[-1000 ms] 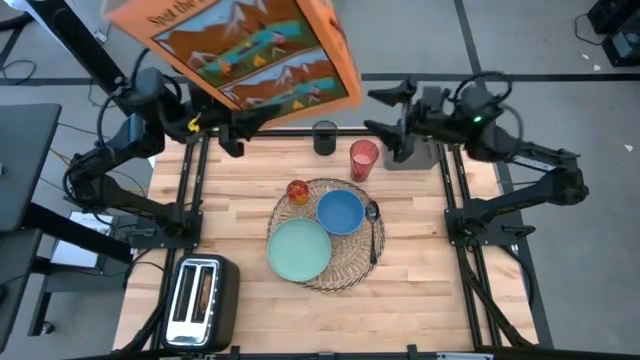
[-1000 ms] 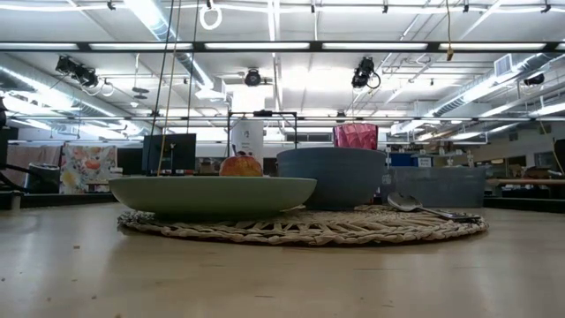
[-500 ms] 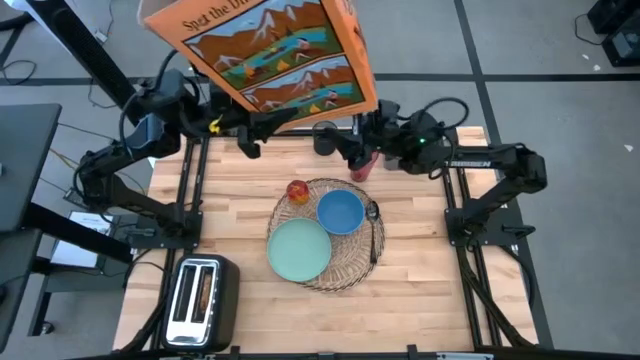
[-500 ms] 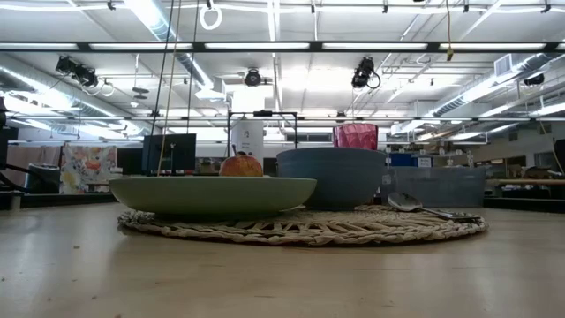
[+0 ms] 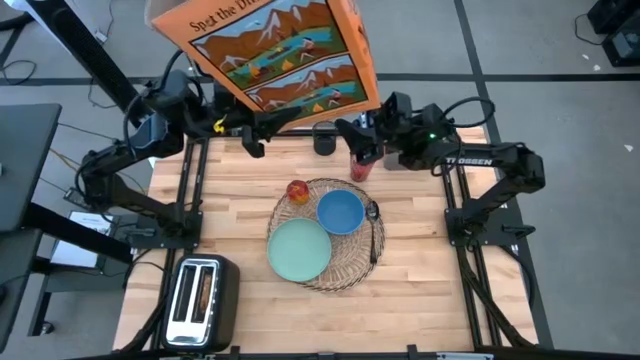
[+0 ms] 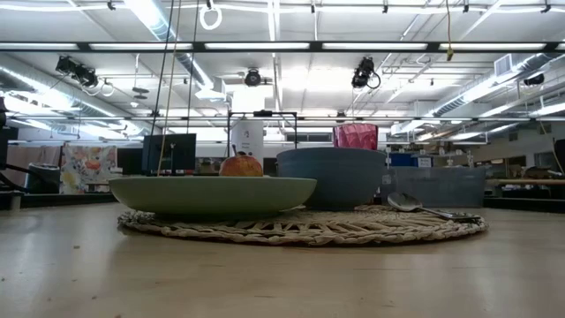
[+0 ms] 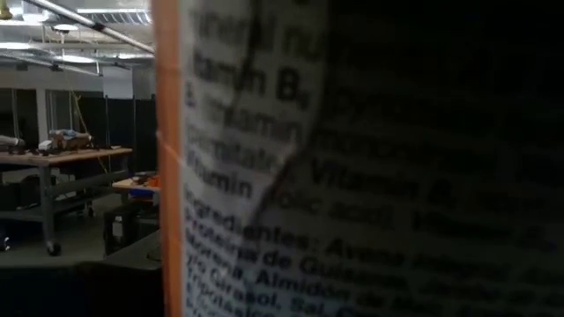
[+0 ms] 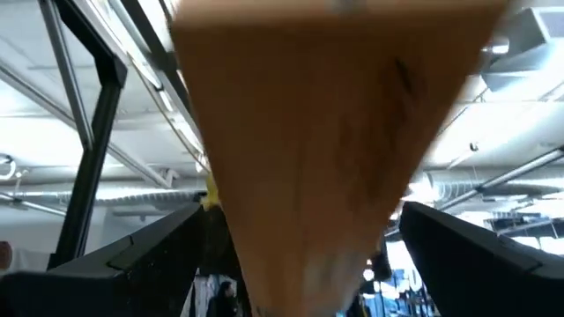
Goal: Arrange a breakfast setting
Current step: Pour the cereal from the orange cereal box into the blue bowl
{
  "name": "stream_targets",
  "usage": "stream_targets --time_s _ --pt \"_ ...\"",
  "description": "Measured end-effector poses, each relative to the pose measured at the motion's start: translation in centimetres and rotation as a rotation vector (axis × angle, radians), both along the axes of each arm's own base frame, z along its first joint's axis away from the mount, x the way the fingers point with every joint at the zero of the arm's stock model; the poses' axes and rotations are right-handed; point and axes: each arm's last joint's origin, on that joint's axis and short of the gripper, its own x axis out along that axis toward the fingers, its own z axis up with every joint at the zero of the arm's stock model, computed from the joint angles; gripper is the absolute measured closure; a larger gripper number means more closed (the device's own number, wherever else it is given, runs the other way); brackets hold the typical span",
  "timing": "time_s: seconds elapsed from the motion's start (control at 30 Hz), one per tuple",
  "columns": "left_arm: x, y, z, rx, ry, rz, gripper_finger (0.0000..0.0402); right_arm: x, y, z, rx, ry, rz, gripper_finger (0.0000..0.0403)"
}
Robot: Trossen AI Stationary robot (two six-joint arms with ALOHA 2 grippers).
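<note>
The left gripper [image 5: 262, 125] holds the orange cereal box [image 5: 275, 50] high over the table's far edge, clamped at the box's lower rim. The right gripper [image 5: 350, 133] hovers far higher than the translucent red cup [image 5: 362, 160], its fingers spread wide under the box's corner. I judge the raised box could slip or swing and knock the cup over. Nearer me, the wicker placemat [image 5: 352, 270] carries the teal plate [image 5: 299, 250], blue bowl [image 5: 340, 211] and spoon [image 5: 374, 222], with the red apple [image 5: 297, 190] at its rim.
</note>
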Motion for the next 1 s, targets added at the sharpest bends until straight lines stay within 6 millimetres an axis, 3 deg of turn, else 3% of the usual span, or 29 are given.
stream_targets --time_s 0.4,0.63,1.0 --pt "2.6 0.5 -1.5 -0.019 0.054 -0.007 0.0116 -1.2 0.0 1.0 -0.022 -0.118 -0.008 0.0027" --pt "2.7 0.5 -1.6 -0.019 0.059 -0.013 0.0116 -1.9 0.1 1.5 -0.031 -0.218 -0.047 0.0039" --pt "2.7 0.4 -1.5 -0.016 0.056 -0.019 0.0116 -2.0 -0.1 1.5 -0.002 -0.23 -0.085 0.0047"
